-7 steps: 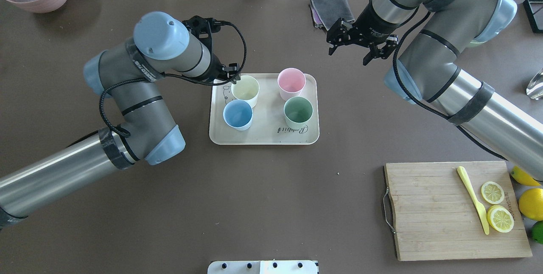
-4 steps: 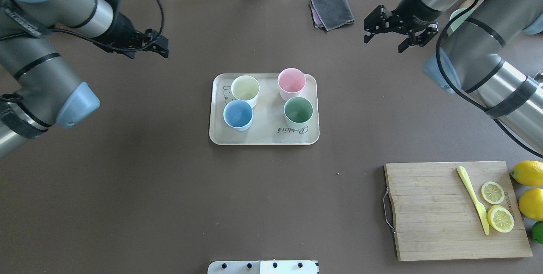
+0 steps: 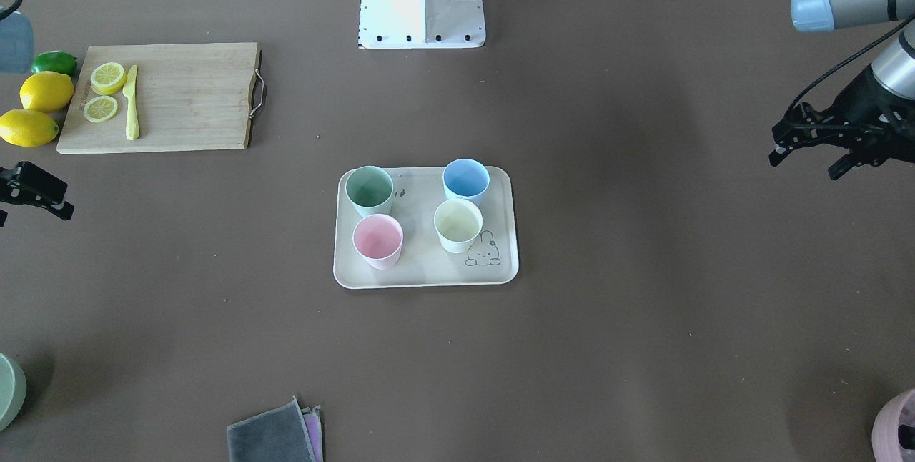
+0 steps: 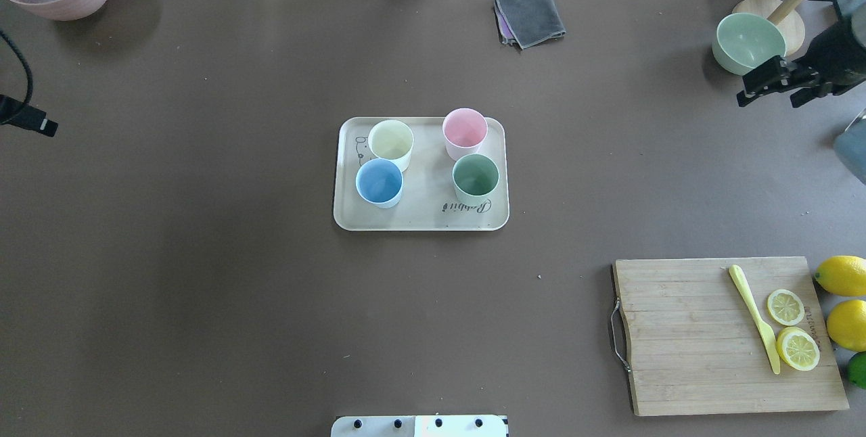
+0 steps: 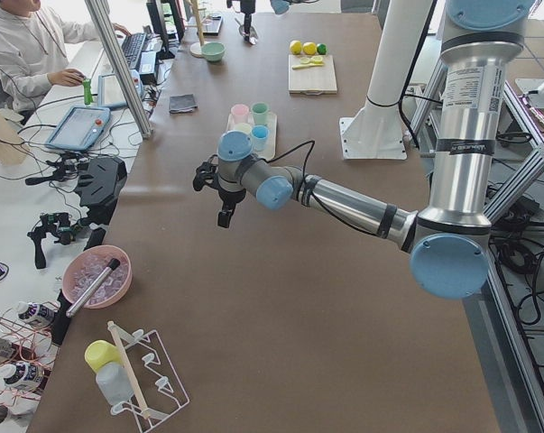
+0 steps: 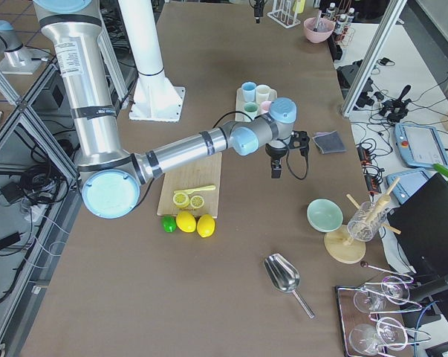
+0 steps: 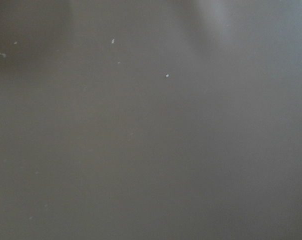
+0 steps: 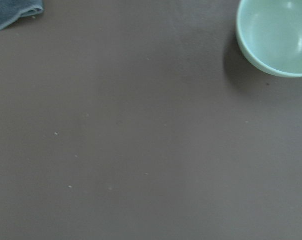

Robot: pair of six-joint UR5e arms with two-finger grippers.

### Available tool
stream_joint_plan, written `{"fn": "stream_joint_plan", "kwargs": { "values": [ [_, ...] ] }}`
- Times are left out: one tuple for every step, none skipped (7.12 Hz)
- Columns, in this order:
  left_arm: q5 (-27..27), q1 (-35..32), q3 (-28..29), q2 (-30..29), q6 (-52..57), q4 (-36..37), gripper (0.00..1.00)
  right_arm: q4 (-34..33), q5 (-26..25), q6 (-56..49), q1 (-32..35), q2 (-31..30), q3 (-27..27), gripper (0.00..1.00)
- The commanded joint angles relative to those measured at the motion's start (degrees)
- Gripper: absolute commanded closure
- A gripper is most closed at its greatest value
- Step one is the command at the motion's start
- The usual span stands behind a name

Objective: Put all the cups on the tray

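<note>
Four pastel plastic cups (image 4: pixel 475 178) sit on your beige rectangular tray (image 4: pixel 426 212). Left gripper (image 3: pixel 805 160) and right gripper (image 4: pixel 769 93) gape empty. Swinging the right one carelessly could clip the mint-green bowl (image 4: pixel 746 43) near it.

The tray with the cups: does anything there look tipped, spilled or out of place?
Nothing stands out. The yellow cup, pink cup, blue cup and green cup all stand upright inside the tray, with nothing spilled.
</note>
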Motion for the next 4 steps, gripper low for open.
{"fn": "stream_joint_plan", "kwargs": {
  "values": [
    [-4.5, -5.0, -1.3, 6.6, 3.5, 0.1, 0.02, 0.2, -0.5, -10.5, 4.5, -6.5, 0.7, 0.00],
    [-4.2, -5.7, -1.2, 9.2, 3.5, 0.2, 0.02, 0.3, -0.9, -12.7, 5.4, -7.8, 0.6, 0.00],
    [-4.1, -6.3, -0.7, 9.4, 3.5, 0.4, 0.02, 0.3, -1.6, -14.8, 6.0, -8.8, 0.6, 0.00],
    [-4.3, -7.6, -0.5, 9.4, 3.5, 0.4, 0.02, 0.5, -3.0, -15.2, 6.8, -9.7, 0.7, 0.00]
  ]
}}
